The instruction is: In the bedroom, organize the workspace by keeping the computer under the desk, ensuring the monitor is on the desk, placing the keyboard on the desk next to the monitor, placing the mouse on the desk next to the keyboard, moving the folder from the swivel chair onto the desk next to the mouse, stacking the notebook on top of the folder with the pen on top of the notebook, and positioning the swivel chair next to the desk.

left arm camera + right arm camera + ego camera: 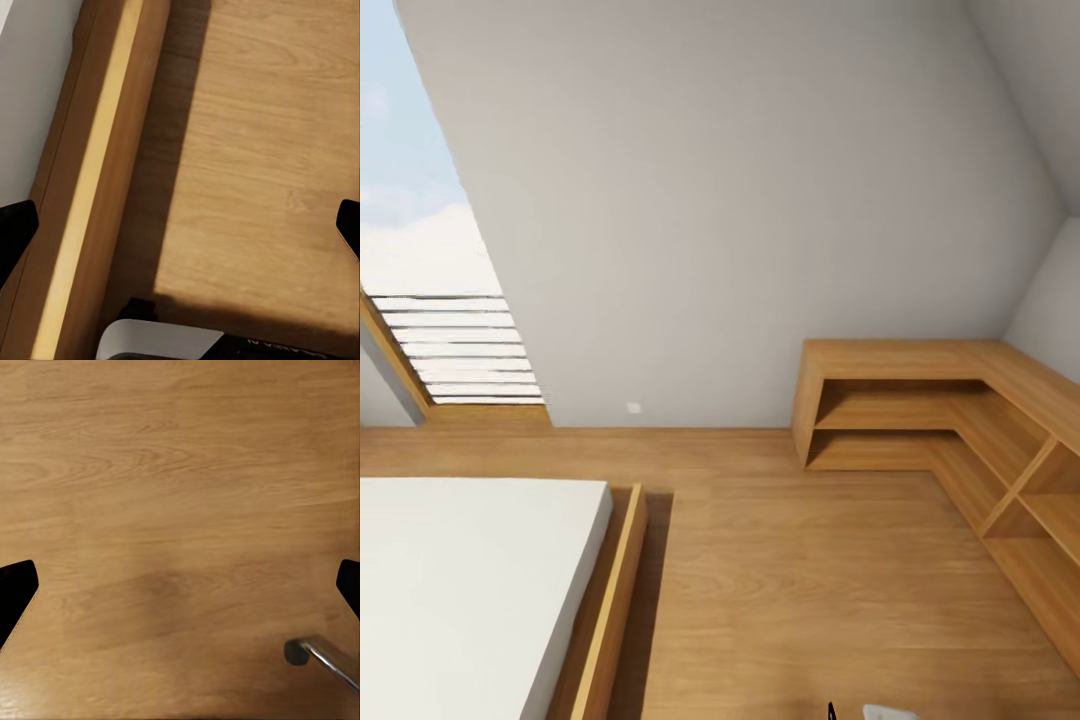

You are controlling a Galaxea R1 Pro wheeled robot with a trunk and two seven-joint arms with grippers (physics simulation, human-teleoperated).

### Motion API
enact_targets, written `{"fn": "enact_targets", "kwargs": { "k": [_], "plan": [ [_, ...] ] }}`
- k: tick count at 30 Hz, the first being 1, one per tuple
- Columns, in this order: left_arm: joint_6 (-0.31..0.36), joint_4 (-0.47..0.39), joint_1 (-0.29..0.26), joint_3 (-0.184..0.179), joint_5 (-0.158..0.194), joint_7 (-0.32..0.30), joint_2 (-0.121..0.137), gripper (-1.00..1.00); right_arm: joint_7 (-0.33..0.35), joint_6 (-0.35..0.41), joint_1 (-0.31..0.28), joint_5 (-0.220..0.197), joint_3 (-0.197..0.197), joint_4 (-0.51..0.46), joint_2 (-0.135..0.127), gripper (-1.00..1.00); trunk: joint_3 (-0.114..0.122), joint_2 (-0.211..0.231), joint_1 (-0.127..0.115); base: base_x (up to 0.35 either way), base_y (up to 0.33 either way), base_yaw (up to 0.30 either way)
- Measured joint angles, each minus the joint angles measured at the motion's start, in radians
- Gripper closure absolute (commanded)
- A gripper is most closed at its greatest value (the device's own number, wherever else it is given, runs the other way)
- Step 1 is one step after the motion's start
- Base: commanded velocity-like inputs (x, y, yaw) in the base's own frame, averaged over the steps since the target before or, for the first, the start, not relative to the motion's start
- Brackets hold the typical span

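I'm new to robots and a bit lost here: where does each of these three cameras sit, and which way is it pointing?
Head view: on the robot's head, looking forward and down at a bed, corner shelving, a window.
Left wrist view: on the left arm, facing down at the wooden floor beside the bed frame; the left gripper has dark fingertips spread wide.
Right wrist view: on the right arm, facing the floor; the right gripper is spread too.
Shared: both wrist views show that floor.

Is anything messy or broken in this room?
No, nothing stands out. The bed with its white top sits flat in its wooden frame, the corner shelf stands straight, and the wood floor shows no spill or mess.
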Motion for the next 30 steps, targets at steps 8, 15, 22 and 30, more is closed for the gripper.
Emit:
{"fn": "enact_targets", "kwargs": {
  "k": [8,15,22,30],
  "plan": [
    [0.0,0.0,0.0,0.0,0.0,0.0,0.0,-1.0,0.0,0.0,0.0,0.0,0.0,0.0,0.0,-1.0,0.0,0.0,0.0,0.334,0.0,0.0],
    [0.0,0.014,0.0,0.0,0.0,-0.001,0.0,-1.0,0.0,0.0,0.0,0.0,0.0,0.0,0.0,-1.0,0.0,0.0,0.0,0.334,0.0,0.0],
    [0.0,0.021,0.0,0.0,0.0,-0.002,0.0,-1.0,0.0,0.0,0.0,0.0,0.0,0.0,0.0,-1.0,0.0,0.0,0.0,0.334,0.0,0.0],
    [0.0,0.024,0.0,0.0,0.0,-0.002,0.0,-1.0,0.0,0.0,0.0,0.0,0.0,0.0,0.0,-1.0,0.0,0.0,0.0,0.334,0.0,0.0]
  ]
}}
